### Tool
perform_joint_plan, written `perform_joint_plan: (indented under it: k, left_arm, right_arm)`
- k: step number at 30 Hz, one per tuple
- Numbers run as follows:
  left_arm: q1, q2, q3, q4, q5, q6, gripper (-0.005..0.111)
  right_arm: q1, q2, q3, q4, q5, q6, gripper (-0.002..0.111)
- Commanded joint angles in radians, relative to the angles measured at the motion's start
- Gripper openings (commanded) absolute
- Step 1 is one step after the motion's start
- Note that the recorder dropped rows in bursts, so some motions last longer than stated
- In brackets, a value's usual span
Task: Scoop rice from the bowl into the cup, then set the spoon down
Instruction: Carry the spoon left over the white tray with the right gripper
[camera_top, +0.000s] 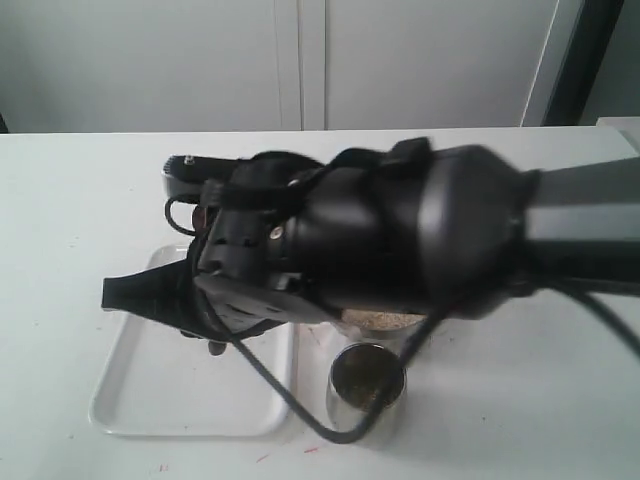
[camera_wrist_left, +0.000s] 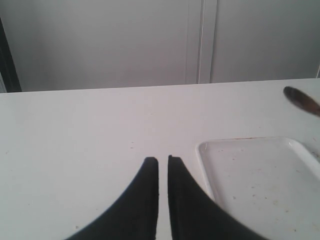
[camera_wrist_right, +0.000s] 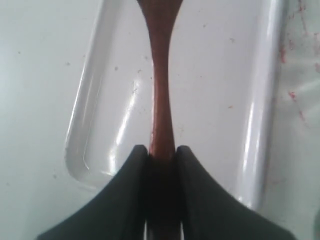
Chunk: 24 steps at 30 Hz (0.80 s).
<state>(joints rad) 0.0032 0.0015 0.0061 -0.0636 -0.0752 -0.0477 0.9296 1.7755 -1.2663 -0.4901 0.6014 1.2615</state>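
My right gripper (camera_wrist_right: 161, 150) is shut on the slim handle of the dark reddish-brown wooden spoon (camera_wrist_right: 161, 85). The spoon reaches out over the white tray (camera_wrist_right: 260, 100), and its oval bowl is cut off at the frame edge. From the left wrist, the spoon's bowl (camera_wrist_left: 301, 100) shows in the air beyond the tray. The steel cup (camera_top: 367, 385) stands near the front, right of the tray. Behind it, a strip of rice (camera_top: 385, 320) peeks out under my right arm (camera_top: 400, 230), which hides most of the bowl. My left gripper (camera_wrist_left: 163, 160) is shut with nothing in it, well above the table beside the tray.
The white tray (camera_top: 130, 390) lies at front left with a few stray specks on it. A black cable (camera_top: 270, 385) from my right arm droops across the tray's corner toward the cup. White cabinets stand behind the table.
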Motion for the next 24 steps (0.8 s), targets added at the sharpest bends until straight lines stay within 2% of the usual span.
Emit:
perform_joint_plan:
  k: [1,9,24]
  left_arm:
    - [-0.006,-0.001,-0.006,-0.003,-0.004,-0.001,0.014]
    - [-0.006,-0.001,-0.006,-0.003,-0.004,-0.001,0.014]
    - [-0.006,-0.001,-0.006,-0.003,-0.004,-0.001,0.014]
  right_arm:
    - [-0.002,0.131,-0.064,-0.081,-0.060,0.195,0.000]
    - [0.009,0.269,-0.135,-0.201,-0.020,0.279,0.000]
    - [0.009,0.323,-0.201,-0.267,0.030,0.314,0.000]
